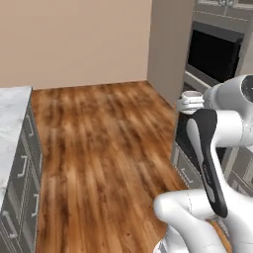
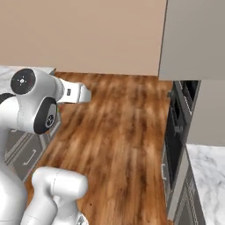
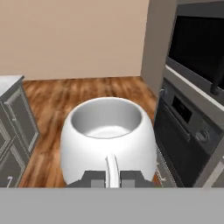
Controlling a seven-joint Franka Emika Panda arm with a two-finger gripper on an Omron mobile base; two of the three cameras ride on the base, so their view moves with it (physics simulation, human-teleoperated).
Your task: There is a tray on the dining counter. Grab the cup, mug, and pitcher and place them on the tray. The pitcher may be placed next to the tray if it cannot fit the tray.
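Observation:
In the hand view a squat white mug point(image 3: 107, 131) hangs right in front of the camera, upright, with its empty inside showing. My gripper point(image 3: 112, 177) is shut on the mug's small handle, which stands between the two dark fingertips point(image 3: 92, 178). In the left base view the mug point(image 1: 190, 101) sits at the end of the raised arm, above the wooden floor. The tray, the cup and the pitcher are out of view.
A built-in oven stack point(image 3: 192, 122) with a dark window stands close on the right. A tall grey panel point(image 1: 168, 44) rises beyond it. A marble-topped cabinet run point(image 1: 12, 118) lines the left side, and another marble top point(image 2: 206, 171) lies at the right. Wooden floor point(image 1: 104, 148) stretches between them.

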